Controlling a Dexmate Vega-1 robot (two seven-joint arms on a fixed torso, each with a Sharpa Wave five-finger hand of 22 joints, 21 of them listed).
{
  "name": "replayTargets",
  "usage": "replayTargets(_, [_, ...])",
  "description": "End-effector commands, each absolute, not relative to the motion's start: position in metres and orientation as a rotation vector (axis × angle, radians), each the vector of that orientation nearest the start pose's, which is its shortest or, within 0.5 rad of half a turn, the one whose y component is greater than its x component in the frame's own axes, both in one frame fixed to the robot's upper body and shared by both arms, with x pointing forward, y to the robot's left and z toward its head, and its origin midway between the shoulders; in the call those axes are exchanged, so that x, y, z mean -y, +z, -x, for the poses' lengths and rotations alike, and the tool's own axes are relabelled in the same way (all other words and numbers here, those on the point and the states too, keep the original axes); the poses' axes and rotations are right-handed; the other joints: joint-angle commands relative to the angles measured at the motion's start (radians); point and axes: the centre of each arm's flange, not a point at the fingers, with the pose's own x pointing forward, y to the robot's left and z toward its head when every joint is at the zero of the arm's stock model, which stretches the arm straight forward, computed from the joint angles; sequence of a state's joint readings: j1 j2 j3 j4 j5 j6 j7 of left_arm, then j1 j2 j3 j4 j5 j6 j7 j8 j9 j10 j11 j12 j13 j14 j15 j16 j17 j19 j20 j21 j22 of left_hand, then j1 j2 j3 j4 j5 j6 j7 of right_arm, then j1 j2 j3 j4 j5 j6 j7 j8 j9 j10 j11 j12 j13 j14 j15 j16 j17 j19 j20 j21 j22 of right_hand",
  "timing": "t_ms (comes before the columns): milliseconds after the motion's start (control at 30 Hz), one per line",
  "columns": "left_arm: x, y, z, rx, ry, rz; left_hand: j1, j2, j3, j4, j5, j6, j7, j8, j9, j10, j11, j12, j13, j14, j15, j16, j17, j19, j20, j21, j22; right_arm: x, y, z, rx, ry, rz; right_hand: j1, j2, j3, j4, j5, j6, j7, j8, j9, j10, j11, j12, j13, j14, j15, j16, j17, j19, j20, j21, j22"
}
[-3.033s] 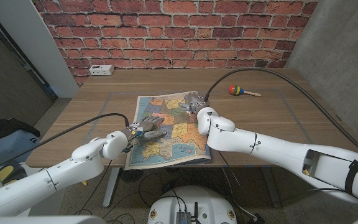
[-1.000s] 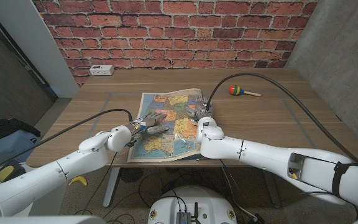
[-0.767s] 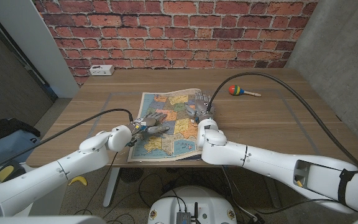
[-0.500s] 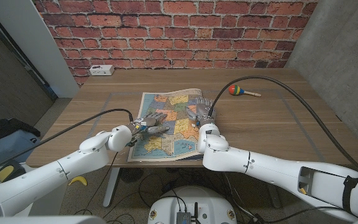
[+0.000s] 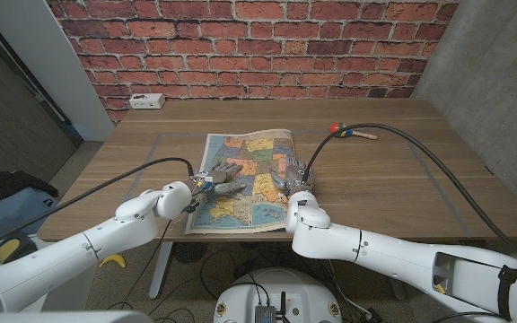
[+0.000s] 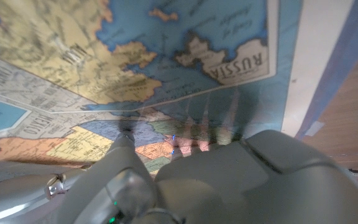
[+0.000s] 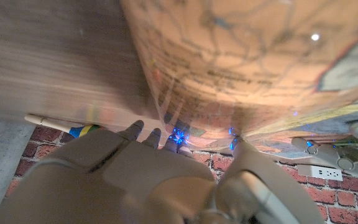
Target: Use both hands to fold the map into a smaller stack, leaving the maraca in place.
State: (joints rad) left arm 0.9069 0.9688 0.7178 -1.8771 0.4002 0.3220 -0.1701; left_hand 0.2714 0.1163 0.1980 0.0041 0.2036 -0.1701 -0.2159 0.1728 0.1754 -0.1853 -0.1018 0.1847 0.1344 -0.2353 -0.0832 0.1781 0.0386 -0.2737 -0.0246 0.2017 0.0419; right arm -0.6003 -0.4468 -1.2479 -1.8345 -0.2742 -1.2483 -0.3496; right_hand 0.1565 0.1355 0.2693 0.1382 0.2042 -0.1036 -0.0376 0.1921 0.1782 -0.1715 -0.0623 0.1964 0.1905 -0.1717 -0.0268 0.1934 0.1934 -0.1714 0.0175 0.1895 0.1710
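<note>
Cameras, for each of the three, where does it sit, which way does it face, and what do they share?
Head view: above, looking down the table; both arms, left hand and right hand on the map, maraca beyond.
Left wrist view: behind the left hand, close over the map.
Right wrist view: behind the right hand, map lifted, maraca beyond.
Shared: the map.

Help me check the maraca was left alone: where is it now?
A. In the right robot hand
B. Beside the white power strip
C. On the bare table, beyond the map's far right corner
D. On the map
C: the maraca lies on bare wood, apart from the map.
</note>
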Motion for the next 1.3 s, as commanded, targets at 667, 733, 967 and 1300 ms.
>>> replayTargets(667, [-0.235, -0.103, -0.559, 0.369, -0.328, -1.394, 0.001, -0.011, -0.008, -0.011, 0.007, -0.286, 0.0, 0.025, 0.002, -0.27, 0.003, 0.029, 0.047, -0.201, 0.07, 0.019, 0.136, -0.139, 0.088, 0.022, 0.147, 0.046, -0.159, -0.581, -0.05, -0.046, 1.458, -0.04, -0.022, -0.02, 0.005, 0.002, -0.022, 0.013, -0.01, 0.006, -0.058, 0.007, -0.01, 0.0, -0.267, 0.01, -0.004, 0.001, -0.184, 0.008, -0.011, 0.001])
replayTargets(733, [-0.235, -0.107, -0.563, 0.344, -0.335, -1.396, 0.002, -0.011, -0.009, -0.012, 0.007, -0.29, -0.001, 0.021, 0.002, -0.274, 0.002, 0.026, 0.047, -0.205, 0.067, 0.015, 0.136, -0.141, 0.088, 0.02, 0.147, 0.047, -0.154, -0.579, -0.026, -0.062, 1.448, -0.04, -0.028, -0.022, 0.002, 0.002, -0.026, 0.014, -0.011, 0.006, -0.059, 0.009, -0.01, 0.0, -0.268, 0.014, -0.003, 0.0, -0.185, 0.011, -0.01, 0.001])
replayTargets(967, [-0.235, -0.112, -0.569, 0.31, -0.339, -1.405, 0.002, -0.01, -0.009, -0.013, 0.007, -0.301, -0.002, 0.014, 0.002, -0.285, 0.009, 0.019, 0.047, -0.211, 0.068, 0.009, 0.137, -0.148, 0.089, 0.016, 0.147, 0.046, -0.119, -0.554, 0.199, -0.16, 1.389, -0.024, -0.046, -0.024, -0.023, 0.006, 0.012, 0.006, 0.005, 0.006, -0.024, 0.015, 0.003, 0.0, -0.219, 0.022, 0.014, -0.007, -0.149, 0.031, 0.006, 0.0])
replayTargets(1300, [-0.233, -0.114, -0.571, 0.301, -0.343, -1.402, 0.002, -0.008, -0.01, -0.014, 0.007, -0.324, -0.002, 0.006, 0.002, -0.302, 0.014, 0.012, 0.048, -0.229, 0.064, 0.002, 0.137, -0.158, 0.084, 0.011, 0.148, 0.042, -0.061, -0.512, 0.531, -0.322, 1.371, 0.116, -0.057, 0.025, -0.161, 0.011, 0.191, -0.005, 0.038, 0.006, 0.172, 0.035, 0.039, 0.002, -0.03, 0.025, 0.045, -0.009, 0.032, 0.103, 0.032, 0.0])
